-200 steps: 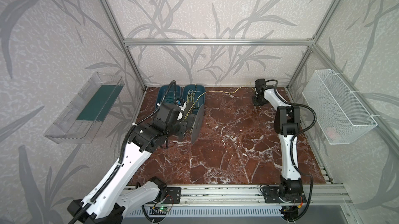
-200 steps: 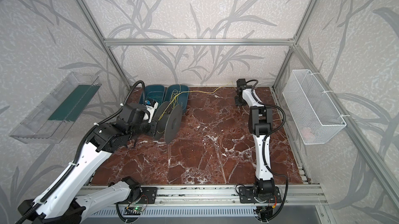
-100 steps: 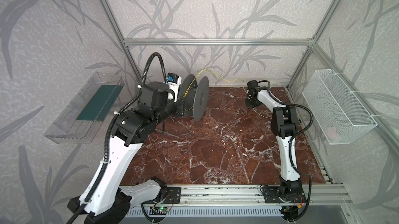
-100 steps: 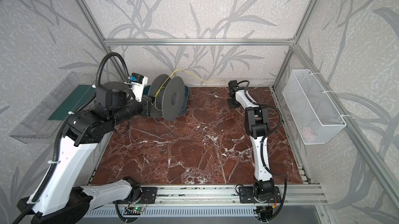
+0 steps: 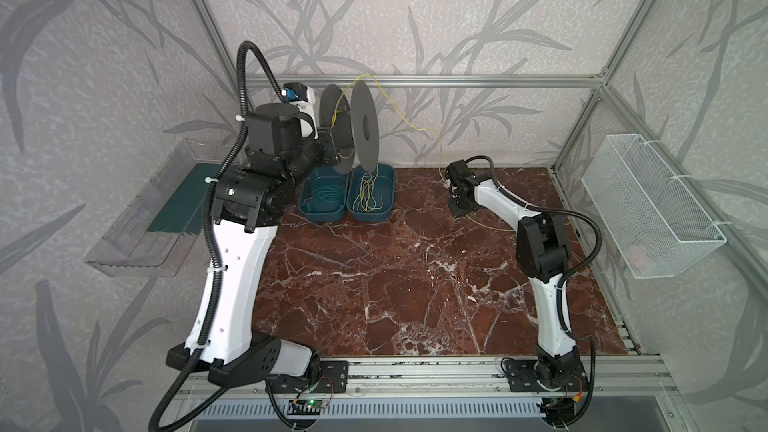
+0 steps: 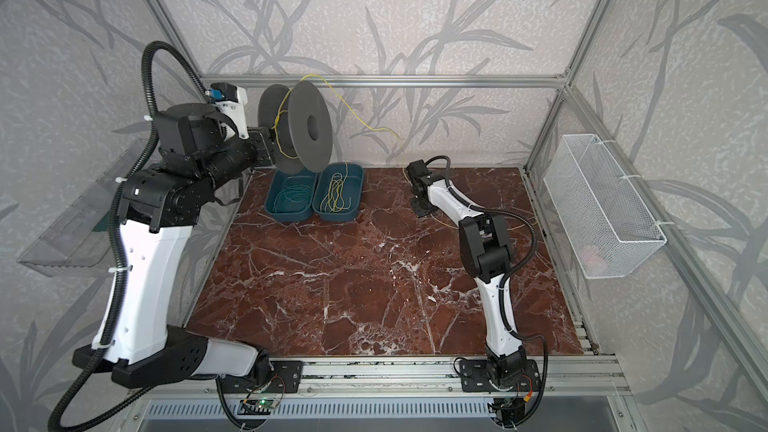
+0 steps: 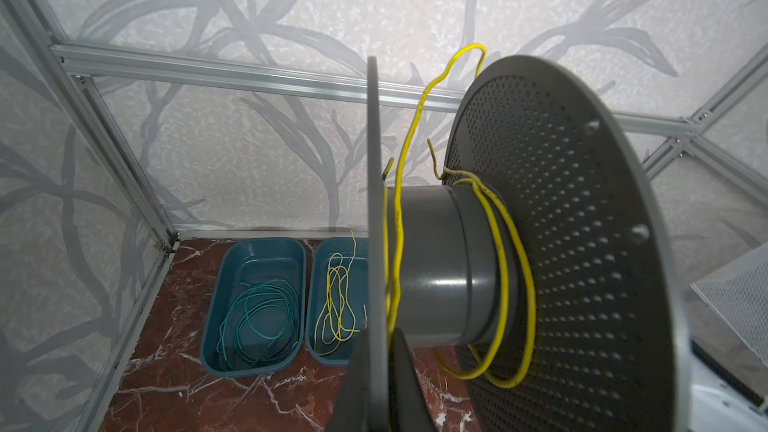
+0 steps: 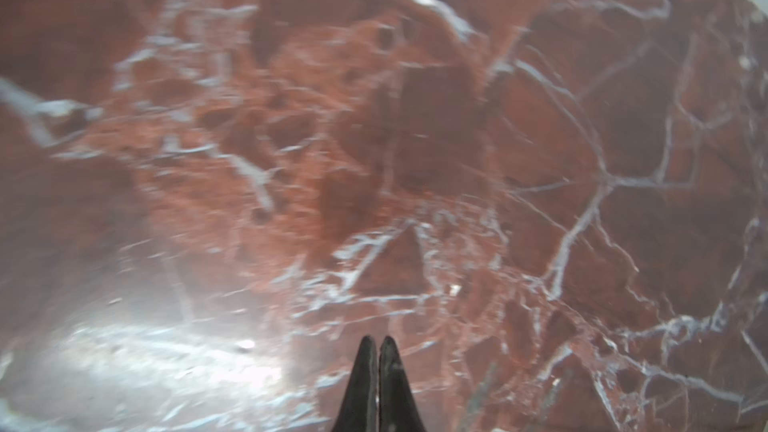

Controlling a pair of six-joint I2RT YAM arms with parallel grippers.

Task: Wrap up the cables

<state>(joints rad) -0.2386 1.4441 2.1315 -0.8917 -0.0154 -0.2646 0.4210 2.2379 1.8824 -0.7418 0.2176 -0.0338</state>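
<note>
Beneath the raised spool (image 5: pixel 357 130), spare cables (image 5: pixel 365 197) are seen lying in a teal tray (image 5: pixel 391 188). The spool is carried by the left hand (image 7: pixel 384 384), whose fingers are clamped on its thin near flange. The hub axis is set roughly level, pointing toward the right arm's side.

A few slack turns of yellow cable (image 7: pixel 409 138) are looped round the hub. From the spool's top the strand is led down to the right hand (image 5: pixel 458 211), which is placed below the spool on that same side, close to the bench (image 5: pixel 374 284).

That hand's tips (image 8: pixel 365 367) are pressed together. The strand is probably pinched there, though no yellow is shown between them in the blurred wrist view. Winding is judged to turn on the strand being drawn across the spool's axis.
</note>
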